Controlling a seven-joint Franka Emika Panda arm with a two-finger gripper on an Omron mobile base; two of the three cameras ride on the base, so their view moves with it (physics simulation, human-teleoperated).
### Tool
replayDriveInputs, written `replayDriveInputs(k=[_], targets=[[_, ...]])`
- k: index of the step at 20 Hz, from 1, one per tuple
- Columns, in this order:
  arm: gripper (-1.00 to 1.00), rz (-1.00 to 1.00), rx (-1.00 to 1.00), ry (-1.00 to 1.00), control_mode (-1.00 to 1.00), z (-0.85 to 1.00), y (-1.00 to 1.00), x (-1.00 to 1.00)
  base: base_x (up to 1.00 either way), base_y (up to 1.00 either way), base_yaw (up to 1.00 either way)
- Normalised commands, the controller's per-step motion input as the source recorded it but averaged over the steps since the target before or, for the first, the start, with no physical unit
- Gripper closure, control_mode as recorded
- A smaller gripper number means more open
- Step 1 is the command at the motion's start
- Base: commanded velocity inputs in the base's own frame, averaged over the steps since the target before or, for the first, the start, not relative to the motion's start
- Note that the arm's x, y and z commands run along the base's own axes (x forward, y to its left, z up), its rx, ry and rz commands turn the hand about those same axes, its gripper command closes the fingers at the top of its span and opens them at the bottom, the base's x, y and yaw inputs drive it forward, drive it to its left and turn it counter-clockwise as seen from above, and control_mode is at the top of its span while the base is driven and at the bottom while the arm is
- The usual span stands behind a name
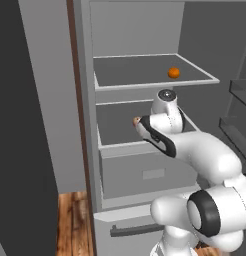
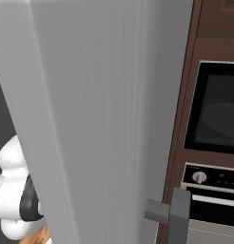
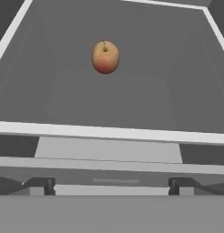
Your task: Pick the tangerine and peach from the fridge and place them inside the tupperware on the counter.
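Inside the open fridge (image 1: 140, 30), the white Panda arm reaches toward the second grey shelf (image 1: 120, 125), its gripper (image 3: 111, 185) angled down toward the shelf surface. Seen from the hand, the two dark fingertips (image 3: 41, 184) stand far apart at the left and right of the lower edge, with nothing between them, the jaws spread wide, apparently so the fruit ahead can pass between them.

From left to right in the hand view: the shelf's pale left rim runs away from the hand; the peach (image 3: 105, 57) sits ahead of the gripper, a little left of its centre line and well apart from the fingertips, resting alone on the bare grey shelf with its stem dimple up and its reddish blush on the lower side; to the right, the shelf's far corner closes the compartment.

In the left base view the tangerine (image 1: 174, 73) rests on the shelf above the hand, toward its right side, untouched. The arm's level suggests the peach is the first target.

In the right base view the fridge door (image 2: 104, 119) stands swung open in front of the camera, its dark bar handle (image 2: 178, 214) at lower right, a built-in oven (image 2: 216, 109) beyond.

Neither fruit has yet left the fridge.
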Motion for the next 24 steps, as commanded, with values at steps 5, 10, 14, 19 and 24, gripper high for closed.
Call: replayDriveInputs(k=[5, 10, 14, 19, 24], targets=[[-1.00, 0.00, 0.07, 0.01, -1.00, -0.08, 0.00, 0.50, 0.00, 0.00, 0.00], [-1.00, 0.00, 0.00, 0.00, -1.00, -0.11, 0.00, 0.42, 0.00, 0.00, 0.00], [-1.00, 0.00, 0.00, 0.00, -1.00, -0.18, 0.00, 0.36, 0.00, 0.00, 0.00], [-1.00, 0.00, 0.00, 0.00, -1.00, -0.16, 0.00, 0.36, 0.00, 0.00, 0.00], [-1.00, 0.00, 0.01, 0.00, -1.00, -0.17, 0.00, 0.31, 0.00, 0.00, 0.00]])
